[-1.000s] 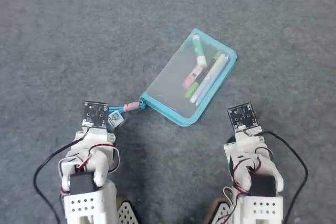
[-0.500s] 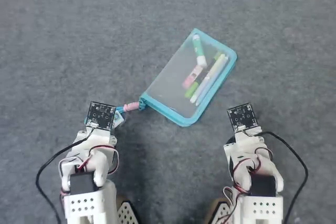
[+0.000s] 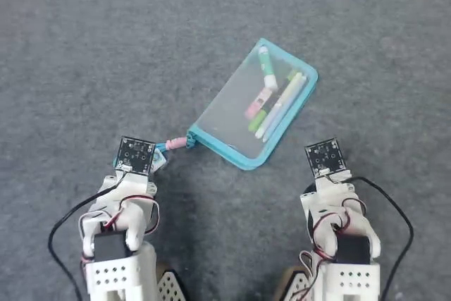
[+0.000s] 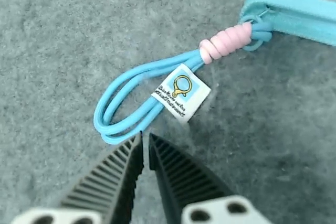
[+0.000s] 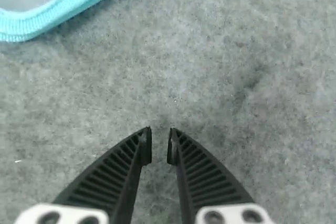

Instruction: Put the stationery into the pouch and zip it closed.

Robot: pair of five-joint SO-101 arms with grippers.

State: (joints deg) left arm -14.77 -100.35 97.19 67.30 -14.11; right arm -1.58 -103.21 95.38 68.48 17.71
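Observation:
A clear pouch [image 3: 236, 114] with teal edging lies slantwise in the middle of the grey mat, with several pens and markers [image 3: 271, 100] inside it. A blue pull cord [image 4: 131, 103] with pink beads [image 4: 226, 43] and a small paper tag [image 4: 181, 92] trails from the pouch corner [image 4: 294, 6] nearest the left arm [image 3: 134, 156]. My left gripper [image 4: 145, 139] hovers just short of the cord's loop, shut and holding nothing. My right gripper [image 5: 158, 134] is shut over bare mat, a little way from the pouch's teal edge [image 5: 63, 9].
Grey felt mat [image 3: 84, 68] covers the whole table, with open room on every side of the pouch. The right arm [image 3: 325, 156] stands near the front edge, to the right of the pouch's lower corner.
The left arm shifted slightly to the right over the cord's tag, then stayed still. The pouch and the right arm have not moved.

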